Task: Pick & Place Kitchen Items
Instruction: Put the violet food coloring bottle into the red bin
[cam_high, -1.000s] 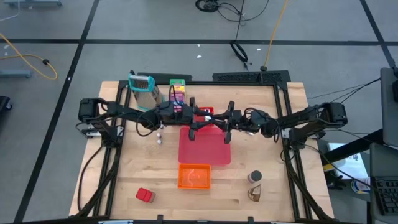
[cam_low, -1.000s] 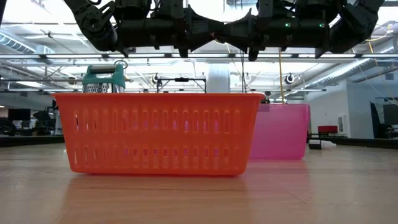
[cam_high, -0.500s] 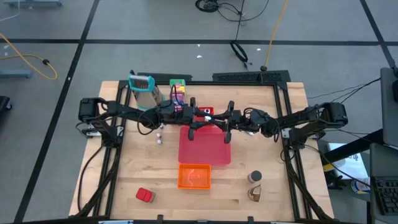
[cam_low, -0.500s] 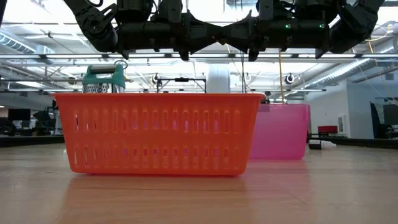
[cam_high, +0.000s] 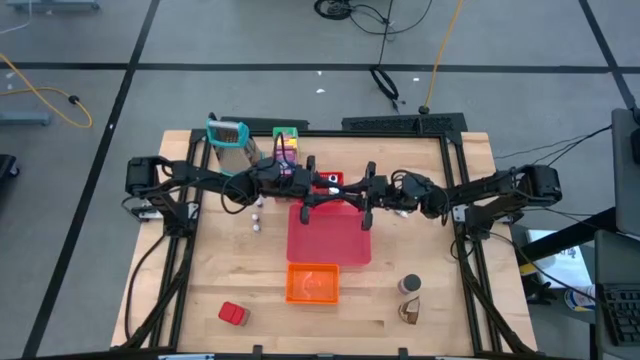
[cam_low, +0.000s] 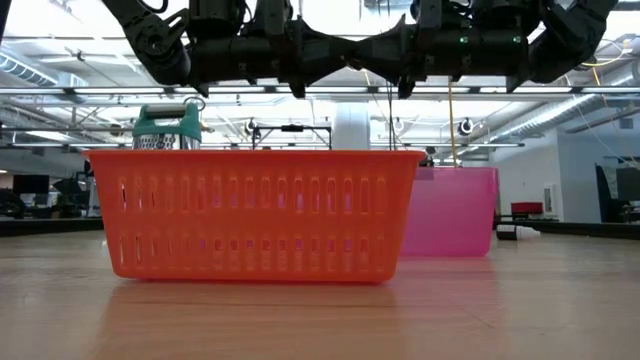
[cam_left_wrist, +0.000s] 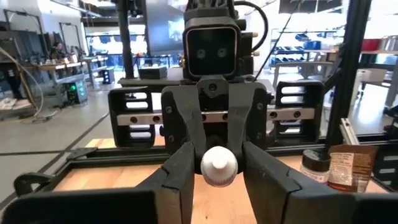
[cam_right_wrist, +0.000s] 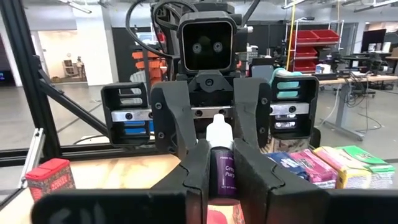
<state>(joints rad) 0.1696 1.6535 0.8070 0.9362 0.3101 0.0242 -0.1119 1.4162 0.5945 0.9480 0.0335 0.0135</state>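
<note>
The right hand (cam_right_wrist: 221, 182) pinches the body of a small purple bottle (cam_right_wrist: 222, 167) in mid-air above the pink tray (cam_high: 330, 245). The left hand (cam_left_wrist: 219, 179) faces it, fingers part open around the white cap.

Likely trouble is in this handover. The cap is small and rounded, so the left grip may be shallow. If the right hand lets go before that grip is firm, the bottle could tip or drop. If both pull at once, it could twist out.

Nearest on the surface lie a red block (cam_high: 232, 314), a brown packet (cam_high: 410, 313) and a dark-lidded jar (cam_high: 409, 286). Then comes the orange basket (cam_high: 313, 284), just before the tray. A few small white pieces lie under the left arm. Farthest are the food boxes (cam_high: 286, 146) and the metal grater (cam_high: 230, 136), close behind the left hand. Nothing lies between the bottle and the tray.
</note>
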